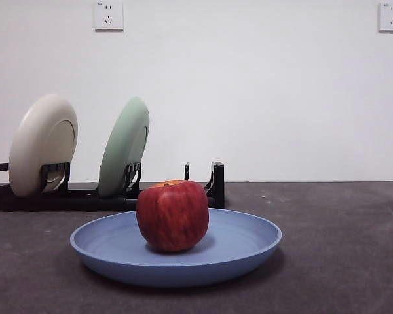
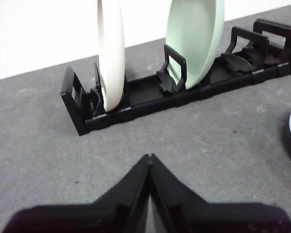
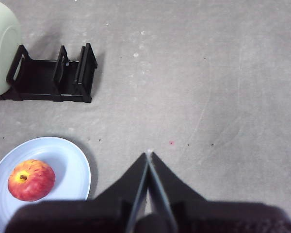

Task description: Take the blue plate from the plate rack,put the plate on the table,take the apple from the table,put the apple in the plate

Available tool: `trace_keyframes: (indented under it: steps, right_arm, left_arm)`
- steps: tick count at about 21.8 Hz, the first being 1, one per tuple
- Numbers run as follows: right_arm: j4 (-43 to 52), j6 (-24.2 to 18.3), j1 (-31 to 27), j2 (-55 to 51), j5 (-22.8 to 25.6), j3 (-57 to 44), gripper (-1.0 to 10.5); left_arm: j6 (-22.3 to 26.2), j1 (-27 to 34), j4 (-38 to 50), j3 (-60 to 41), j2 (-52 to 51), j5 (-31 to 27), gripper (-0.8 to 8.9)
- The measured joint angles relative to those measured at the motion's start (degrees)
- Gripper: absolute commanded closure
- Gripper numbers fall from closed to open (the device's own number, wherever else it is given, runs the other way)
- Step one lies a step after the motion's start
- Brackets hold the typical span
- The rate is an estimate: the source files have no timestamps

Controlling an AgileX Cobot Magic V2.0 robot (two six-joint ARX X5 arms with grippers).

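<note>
Above the table [image 3: 223, 73] both grippers — left [image 2: 149, 158], right [image 3: 149, 154] — hang closed, empty.

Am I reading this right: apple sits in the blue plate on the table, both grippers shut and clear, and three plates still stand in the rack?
Not quite. Only two plates stand in the plate rack: the cream plate and the pale green plate, as the front view shows. The rest holds: the apple sits in the blue plate on the table, and the left gripper and right gripper are shut and clear.
</note>
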Motion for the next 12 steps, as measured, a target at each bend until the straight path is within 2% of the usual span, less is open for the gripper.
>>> trace_keyframes:
  steps: [12]
  right_arm:
    - [0.0, 0.0, 0.0, 0.2, 0.0, 0.0, 9.5]
  left_arm:
    - [-0.2, 0.0, 0.0, 0.0, 3.5, 0.0, 8.17]
